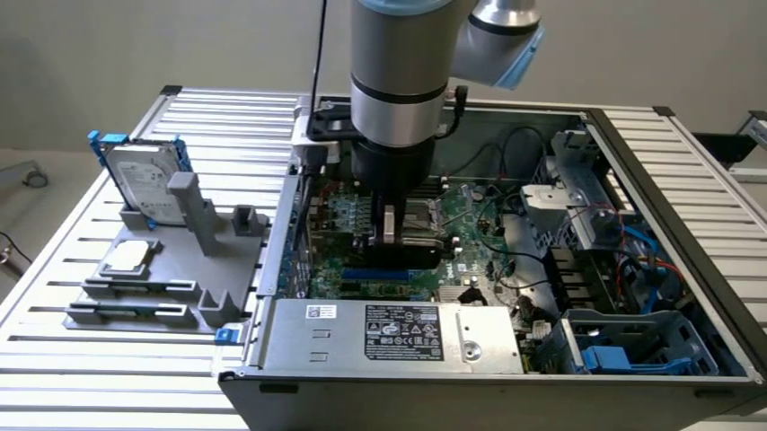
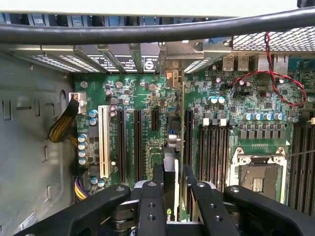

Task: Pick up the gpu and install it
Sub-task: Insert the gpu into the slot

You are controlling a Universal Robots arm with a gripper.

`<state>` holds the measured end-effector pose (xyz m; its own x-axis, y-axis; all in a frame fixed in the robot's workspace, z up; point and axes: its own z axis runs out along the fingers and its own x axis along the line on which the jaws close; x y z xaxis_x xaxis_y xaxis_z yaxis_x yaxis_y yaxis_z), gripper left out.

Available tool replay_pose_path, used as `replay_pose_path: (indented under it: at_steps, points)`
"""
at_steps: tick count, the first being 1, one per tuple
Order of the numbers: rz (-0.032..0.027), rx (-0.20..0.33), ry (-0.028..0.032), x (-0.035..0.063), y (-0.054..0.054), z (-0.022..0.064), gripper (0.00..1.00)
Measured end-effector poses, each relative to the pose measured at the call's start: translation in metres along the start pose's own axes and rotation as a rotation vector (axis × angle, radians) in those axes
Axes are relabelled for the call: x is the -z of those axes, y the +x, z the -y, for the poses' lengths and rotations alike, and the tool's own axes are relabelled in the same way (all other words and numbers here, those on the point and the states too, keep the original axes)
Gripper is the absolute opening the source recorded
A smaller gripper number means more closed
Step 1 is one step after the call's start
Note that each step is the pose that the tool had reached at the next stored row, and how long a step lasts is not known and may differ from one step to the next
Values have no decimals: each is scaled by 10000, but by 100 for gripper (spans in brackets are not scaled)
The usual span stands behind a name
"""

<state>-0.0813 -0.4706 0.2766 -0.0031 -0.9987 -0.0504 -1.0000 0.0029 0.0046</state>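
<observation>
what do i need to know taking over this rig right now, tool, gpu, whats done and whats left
Tool: shut on the gpu, held edge-on, down inside the computer case over the motherboard slots.
Done: gpu picked up and brought into the case.
Left: install not finished. The gpu is not released, and I cannot tell whether it is seated in a slot.

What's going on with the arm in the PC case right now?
The robot arm reaches down into the open computer case, its gripper shut on the gpu, held edge-on at the expansion slots of the motherboard. Whether the card is seated yet can't be told.
</observation>
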Motion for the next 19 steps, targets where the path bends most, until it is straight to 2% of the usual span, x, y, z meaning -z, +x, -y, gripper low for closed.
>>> replay_pose_path:
  at_steps: [8,19]
  points:
    - [1,0,0,-65,9,-15,26]
    - [0,-1,0,-85,16,-20,26]
